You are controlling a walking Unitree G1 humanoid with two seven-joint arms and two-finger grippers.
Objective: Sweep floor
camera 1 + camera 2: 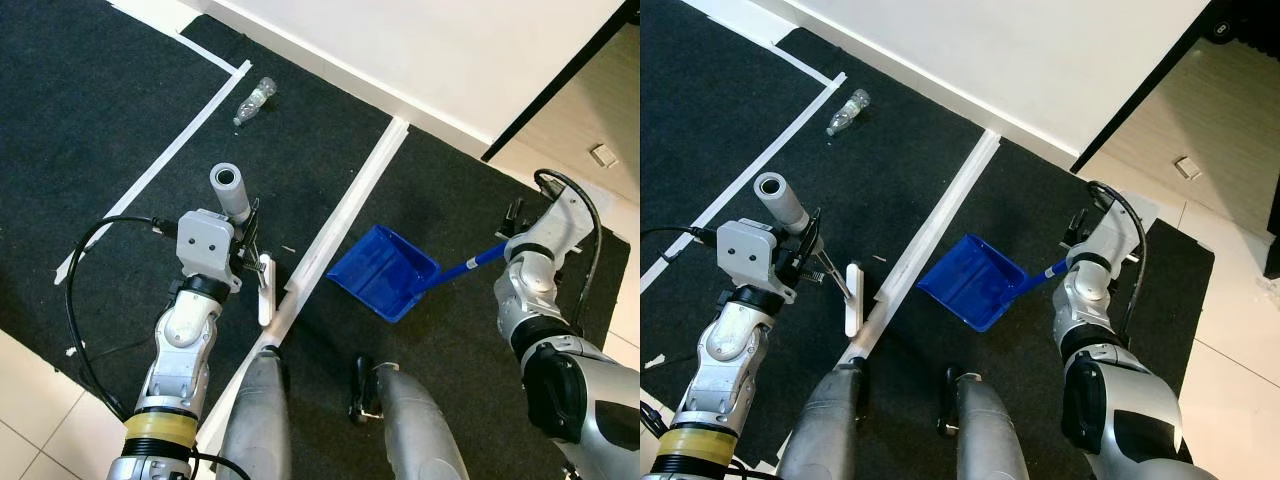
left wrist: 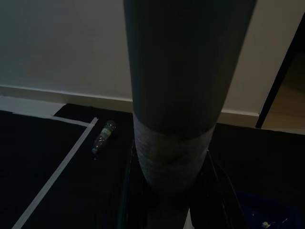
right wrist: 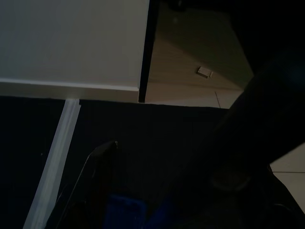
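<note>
— Legs (image 1: 260, 420) closest in, both planted on the black mat (image 1: 90, 110), with the white tape line (image 1: 340, 215) running between the two tools. What's the risk from here?

— My guess: the broom head (image 1: 265, 290) sits just left of the tape and the blue dustpan (image 1: 383, 271) just right of it. A hard stroke could catch the tape edge and peel it, or flick crumbs past the pan's mouth.

— And the left gripper (image 1: 245, 245)?

— Closed round the grey broom handle (image 1: 230, 192), which stands up toward the camera. A loose hold would let the head twist mid-stroke.

— The right gripper (image 1: 512, 238)?

— It meets the dustpan's blue handle (image 1: 470, 264), but I cannot tell how far its fingers are parted. If that hold slips, the pan tips.

— Anything farther out?

— An empty plastic bottle (image 1: 254, 101) lying near the wall (image 1: 440, 50), well apart from both tools and likely too bulky to sweep cleanly.
</note>
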